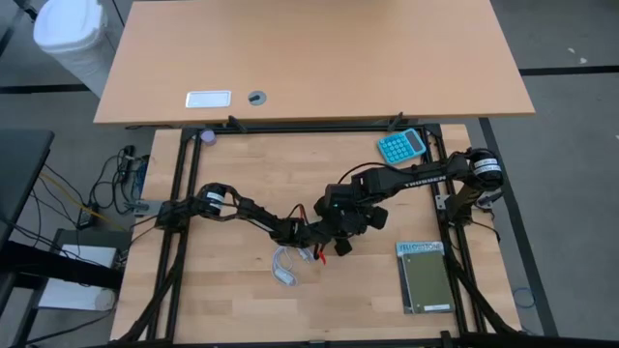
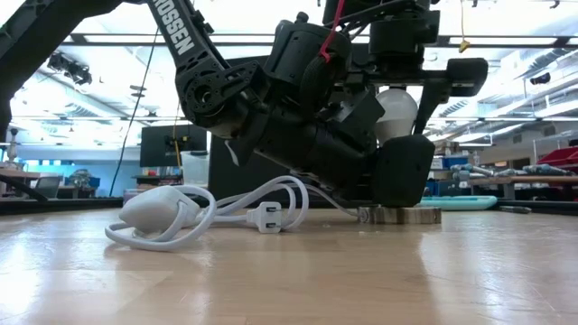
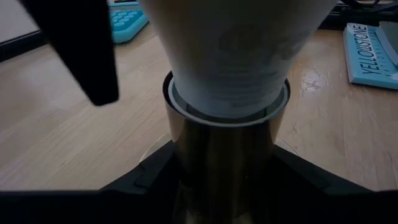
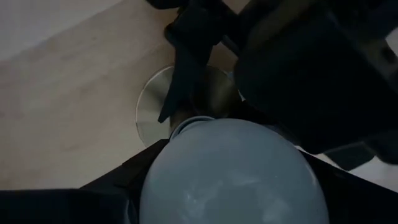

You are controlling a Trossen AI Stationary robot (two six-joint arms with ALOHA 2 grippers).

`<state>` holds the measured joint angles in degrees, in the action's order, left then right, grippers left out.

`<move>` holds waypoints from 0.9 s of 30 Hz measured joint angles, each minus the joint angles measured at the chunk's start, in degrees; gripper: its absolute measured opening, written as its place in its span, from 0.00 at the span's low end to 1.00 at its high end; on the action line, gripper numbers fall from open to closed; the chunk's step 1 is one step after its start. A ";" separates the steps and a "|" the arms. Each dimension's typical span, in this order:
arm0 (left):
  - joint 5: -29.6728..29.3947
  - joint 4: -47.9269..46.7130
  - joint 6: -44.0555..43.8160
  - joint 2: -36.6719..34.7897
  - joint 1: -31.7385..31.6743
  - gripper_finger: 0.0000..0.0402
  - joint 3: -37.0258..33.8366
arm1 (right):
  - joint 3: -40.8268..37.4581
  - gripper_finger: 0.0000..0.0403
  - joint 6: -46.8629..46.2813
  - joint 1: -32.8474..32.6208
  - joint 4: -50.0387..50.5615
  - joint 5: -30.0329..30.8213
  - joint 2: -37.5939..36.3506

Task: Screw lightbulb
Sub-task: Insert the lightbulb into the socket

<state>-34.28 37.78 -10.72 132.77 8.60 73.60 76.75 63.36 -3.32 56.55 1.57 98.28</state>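
The white lightbulb (image 4: 230, 177) stands upright with its neck (image 3: 227, 81) in the mouth of a brass-coloured socket (image 3: 224, 149). The socket rises from a round grey base disc (image 4: 152, 106) that lies flat on the table near its middle. My right gripper (image 4: 230, 186) comes down over the bulb and is shut on it. My left gripper (image 3: 224, 183) reaches in low from the table's left and is shut on the socket. In the high view both grippers (image 1: 311, 232) (image 1: 340, 230) meet at the table's middle and hide the bulb. My left gripper pinches the socket's barrel (image 3: 186, 155) between its two fingers, below the rim. The fingers come nearly level from the table's left. The socket stands upright on its base disc (image 2: 397, 215). My right gripper holds the bulb's round globe (image 4: 161, 180) between its two fingers, one on each side. The fingers come from above, pointing down. The bulb stands upright with its neck in the socket's mouth.
A coiled white cable with a switch and plug (image 2: 181, 212) (image 1: 285, 266) lies on the table just nearer the front than the grippers. A teal calculator (image 1: 401, 145) lies at the far right, a green book (image 1: 426, 275) at the near right.
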 joint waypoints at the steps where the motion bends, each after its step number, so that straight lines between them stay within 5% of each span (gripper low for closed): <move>1: 0.00 0.00 -0.02 0.00 0.00 0.51 0.00 | 0.00 0.64 -1.35 -0.06 0.00 0.04 0.00; 27: -0.38 -0.02 -0.46 0.00 0.00 0.51 0.00 | 0.00 0.69 -49.03 -0.41 -1.18 -0.94 0.04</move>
<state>-34.67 37.76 -11.18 132.77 8.60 73.60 76.75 14.33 -3.73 55.37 0.62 98.32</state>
